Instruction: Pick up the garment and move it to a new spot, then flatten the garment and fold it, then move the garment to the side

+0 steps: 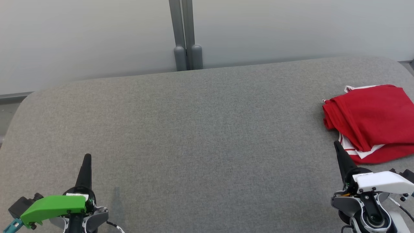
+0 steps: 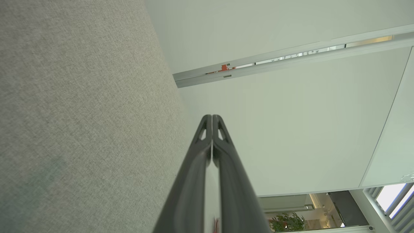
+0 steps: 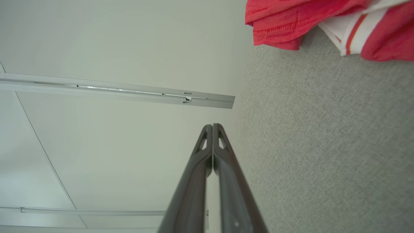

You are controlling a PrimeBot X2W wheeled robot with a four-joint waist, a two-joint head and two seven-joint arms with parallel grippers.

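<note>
Arms sit low at the near edge of the gray table (image 1: 194,129), one on each side.

The left pincer (image 1: 87,157) is at the bottom left of the head view, with a green cover (image 1: 51,205) on its wrist. Its two dark fingers point away from the robot, toward the far edge of the table. They are pressed together, tip to tip, and they hold nothing. In the left wrist view they meet in one thin line, with the table on one side and a pale wall (image 2: 291,129) past them.

The right pincer (image 1: 337,146) is at the bottom right, with a white cover (image 1: 381,181) on its wrist. Its fingers lean a little to the left as they point away. They are shut tight too, with nothing between them.

The red garment (image 1: 372,113) lies on the far right side of the table, folded into a soft pile. White trim with a red stripe peeks out from under it. It runs off the right edge of the head view. The tip of the right pincer is near its closest corner. In the right wrist view bare table shows between the two. The left pincer is well apart from the garment.
</note>
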